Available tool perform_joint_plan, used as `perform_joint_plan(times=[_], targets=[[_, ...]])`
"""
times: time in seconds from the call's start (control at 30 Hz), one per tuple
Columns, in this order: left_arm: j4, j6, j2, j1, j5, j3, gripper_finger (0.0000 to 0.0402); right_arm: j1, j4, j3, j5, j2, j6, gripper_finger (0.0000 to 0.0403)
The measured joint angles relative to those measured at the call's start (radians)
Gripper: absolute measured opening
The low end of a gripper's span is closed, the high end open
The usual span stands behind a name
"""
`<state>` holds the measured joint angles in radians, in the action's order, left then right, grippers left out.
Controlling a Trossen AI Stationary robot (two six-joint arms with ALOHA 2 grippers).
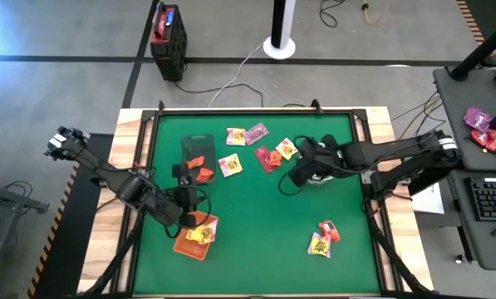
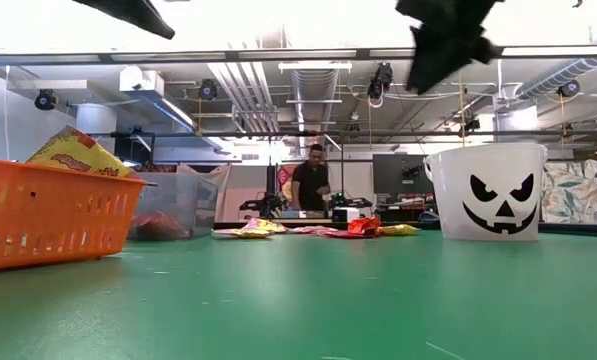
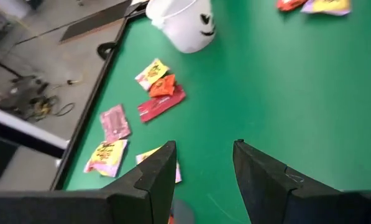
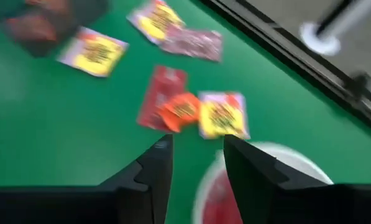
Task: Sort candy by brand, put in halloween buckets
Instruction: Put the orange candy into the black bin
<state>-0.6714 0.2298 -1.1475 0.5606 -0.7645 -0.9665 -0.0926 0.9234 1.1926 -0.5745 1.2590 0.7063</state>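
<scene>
The white bucket (image 2: 483, 190) with a pumpkin face stands right of the table's middle, mostly under my right arm (image 1: 318, 176). The orange tray (image 1: 184, 247) sits near the left front and holds yellow packets (image 2: 73, 150). The dark tub (image 1: 196, 148) lies farther back with two orange packets in its near half. Candy packets (image 1: 268, 156) lie loose between tub and bucket. My left gripper (image 3: 204, 180) hovers open and empty over the tray (image 1: 188, 216). My right gripper (image 4: 197, 168) is open and empty over the bucket's rim (image 4: 284, 162), where something red (image 4: 219, 205) shows inside.
Two more packets (image 1: 322, 237) lie on the green mat near the front right. A red-and-black box (image 1: 169, 33) stands on the floor beyond the table. A raised black frame (image 1: 256, 110) borders the mat. A person (image 2: 310, 180) stands in the room behind.
</scene>
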Motion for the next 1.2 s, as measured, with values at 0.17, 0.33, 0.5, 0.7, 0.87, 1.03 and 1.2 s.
perform_joint_plan(times=[0.17,0.33,0.5,0.7,0.87,1.03,1.2], targets=[[0.018,-0.021,0.070,0.001,0.054,0.000,0.0143,0.074,-0.047,0.090,0.104,0.100,-0.175,0.0137],[0.129,-0.094,0.154,0.003,0.059,0.040,0.0143,0.153,-0.045,0.178,0.238,0.267,-0.368,0.0146],[0.292,-0.168,0.247,0.003,0.075,0.138,0.0141,0.238,-0.030,0.250,0.395,0.427,-0.485,0.0157],[0.407,-0.169,0.327,0.003,0.075,0.242,0.0129,0.299,-0.008,0.295,0.398,0.565,-0.583,0.0162],[0.442,-0.170,0.350,0.002,0.074,0.277,0.0123,0.333,0.000,0.296,0.399,0.632,-0.600,0.0153],[0.443,-0.172,0.347,0.002,0.073,0.278,0.0123,0.355,-0.001,0.295,0.399,0.672,-0.602,0.0144],[0.443,-0.174,0.343,0.002,0.070,0.285,0.0123,0.362,-0.001,0.295,0.400,0.715,-0.613,0.0136]])
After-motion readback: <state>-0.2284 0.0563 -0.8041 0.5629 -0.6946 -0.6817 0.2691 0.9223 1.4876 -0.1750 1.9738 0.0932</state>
